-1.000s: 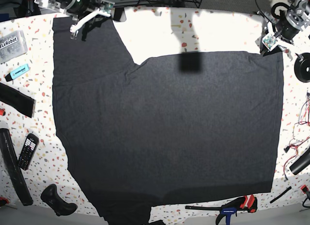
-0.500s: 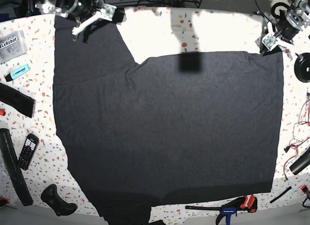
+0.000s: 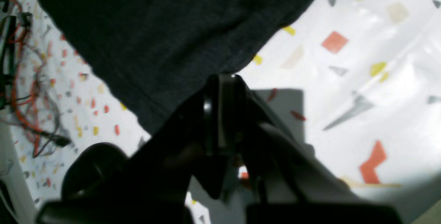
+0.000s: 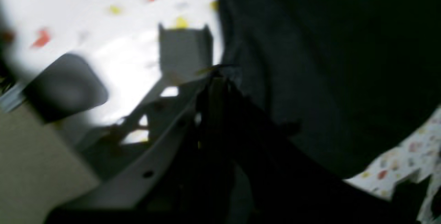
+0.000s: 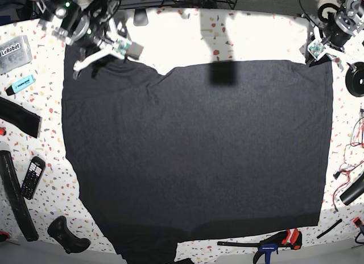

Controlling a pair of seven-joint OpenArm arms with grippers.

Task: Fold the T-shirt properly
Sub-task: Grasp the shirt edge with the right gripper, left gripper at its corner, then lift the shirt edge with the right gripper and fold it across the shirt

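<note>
Fabric of the T-shirt (image 3: 165,38) fills part of my left wrist view, and my left gripper (image 3: 222,79) is clenched right at its corner, I judge to pin or hold that edge, though whether cloth is between the jaws I cannot tell. In my right wrist view, my right gripper (image 4: 215,74) is closed at the T-shirt's edge, blurred. From the base view the T-shirt lies flat across the table (image 5: 182,36), both grippers at its far corners, probably to fold it.

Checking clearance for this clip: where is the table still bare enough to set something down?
Bare table lies along the far edge beyond the T-shirt, between the right gripper and left gripper. The left margin is crowded: marker, remote. The right margin holds cables.
</note>
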